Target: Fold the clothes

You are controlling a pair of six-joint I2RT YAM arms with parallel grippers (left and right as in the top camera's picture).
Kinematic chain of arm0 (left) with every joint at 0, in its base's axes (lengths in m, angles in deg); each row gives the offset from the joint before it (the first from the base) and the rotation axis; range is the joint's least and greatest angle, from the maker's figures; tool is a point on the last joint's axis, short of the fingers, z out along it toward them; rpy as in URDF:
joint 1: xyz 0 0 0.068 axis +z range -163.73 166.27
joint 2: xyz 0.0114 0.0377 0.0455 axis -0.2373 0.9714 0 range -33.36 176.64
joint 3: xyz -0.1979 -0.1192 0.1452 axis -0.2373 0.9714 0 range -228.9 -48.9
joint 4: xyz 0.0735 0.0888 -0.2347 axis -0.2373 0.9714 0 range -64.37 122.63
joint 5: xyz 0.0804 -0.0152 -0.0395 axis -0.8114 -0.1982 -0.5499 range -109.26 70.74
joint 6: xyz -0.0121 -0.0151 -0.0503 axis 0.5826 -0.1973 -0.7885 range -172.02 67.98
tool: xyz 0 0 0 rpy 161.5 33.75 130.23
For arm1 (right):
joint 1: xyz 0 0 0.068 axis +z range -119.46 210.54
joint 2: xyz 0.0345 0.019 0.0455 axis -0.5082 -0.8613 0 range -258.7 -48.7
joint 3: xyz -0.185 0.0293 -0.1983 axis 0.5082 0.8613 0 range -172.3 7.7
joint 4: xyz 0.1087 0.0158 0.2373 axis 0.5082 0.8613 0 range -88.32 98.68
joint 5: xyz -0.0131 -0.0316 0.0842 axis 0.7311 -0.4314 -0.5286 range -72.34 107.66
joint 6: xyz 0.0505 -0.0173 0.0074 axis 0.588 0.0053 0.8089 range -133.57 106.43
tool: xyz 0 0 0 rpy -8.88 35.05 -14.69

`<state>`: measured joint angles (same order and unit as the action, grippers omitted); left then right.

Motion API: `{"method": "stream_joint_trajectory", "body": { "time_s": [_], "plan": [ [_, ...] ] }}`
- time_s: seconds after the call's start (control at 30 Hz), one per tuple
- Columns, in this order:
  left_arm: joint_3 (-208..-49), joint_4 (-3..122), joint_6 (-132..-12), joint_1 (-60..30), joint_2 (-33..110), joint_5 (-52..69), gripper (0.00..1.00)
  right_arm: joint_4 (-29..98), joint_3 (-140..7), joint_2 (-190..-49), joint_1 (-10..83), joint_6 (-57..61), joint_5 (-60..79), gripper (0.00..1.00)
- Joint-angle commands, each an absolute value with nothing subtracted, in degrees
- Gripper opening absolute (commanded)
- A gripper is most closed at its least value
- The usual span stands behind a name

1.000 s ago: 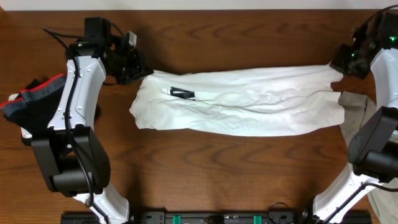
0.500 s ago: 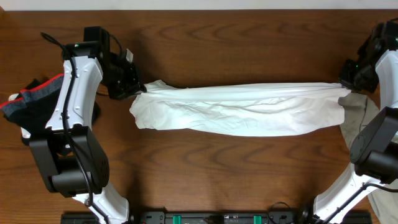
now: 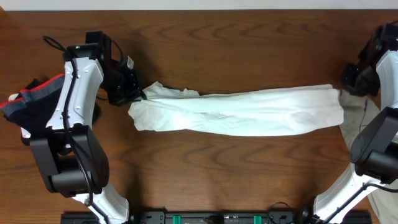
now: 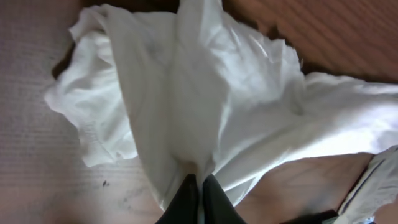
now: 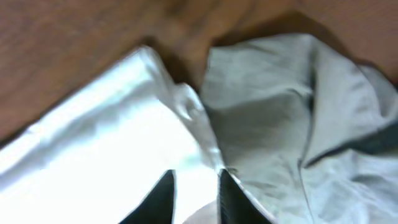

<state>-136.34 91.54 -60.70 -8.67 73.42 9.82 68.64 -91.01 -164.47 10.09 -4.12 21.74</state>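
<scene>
Left gripper clenched on a pinch of the white T-shirt at its left end, the cloth rising in a ridge to the fingertips. Right gripper with jaws parted and grasping nothing, hovering over the shirt's right edge, where a grey garment lies just beside it. The shirt lies stretched across the middle of the table as a long narrow band between the two arms, its printed letters not visible. A dark and red garment sits at the far left, apart from it. Step in hand, as judged: laying down a lengthwise fold. The next move likely calls for the left gripper to let go, then fresh grips to fold the band crosswise.
</scene>
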Motion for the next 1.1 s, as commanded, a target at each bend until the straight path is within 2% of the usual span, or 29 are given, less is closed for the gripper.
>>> {"method": "stream_joint_trajectory", "body": {
  "time_s": [0.0, 0.07, 0.1, 0.13, 0.53, 0.67, 0.87, 1.0, 1.07],
  "plan": [
    [-136.06, 93.17, -59.52, -8.27, 73.37, 8.48, 0.06, 69.21, -90.84, -162.94, 8.85, -4.42, 24.95, 0.29],
    [-136.06, 93.83, -59.52, -8.27, 73.37, 8.48, 0.07, 69.25, -90.75, -162.94, 8.74, -4.4, 24.51, 0.3],
    [-136.06, 94.03, -59.52, -8.27, 73.37, 8.48, 0.14, 69.3, -90.75, -162.94, 8.74, -4.4, 24.53, 0.31],
    [-136.06, 94.2, -59.55, -8.27, 73.37, 8.51, 0.16, 69.36, -90.75, -162.94, 8.74, -4.4, 24.51, 0.31],
    [-136.06, 95.16, -59.55, -8.27, 73.37, 8.51, 0.16, 69.45, -90.73, -162.94, 8.8, -4.4, 23.16, 0.31],
    [-136.06, 91.88, -59.48, -8.41, 73.37, 8.88, 0.16, 69.49, -90.6, -162.94, 8.85, -4.42, 21.08, 0.32],
    [-136.03, 86.9, -56.31, -10.61, 73.37, 11.35, 0.16, 73.25, -90.05, -162.94, 8.8, -4.45, 19.57, 0.43],
    [-136.01, 84.98, -53.86, -13.35, 73.7, 11.17, 0.16, 75.07, -89.99, -163.05, 8.74, -4.42, 19.55, 0.54],
    [-135.99, 83.89, -53.82, -14.61, 74.01, 9.58, 0.16, 75.83, -89.99, -163.05, 8.74, -4.42, 19.53, 0.55]
  ]
}}
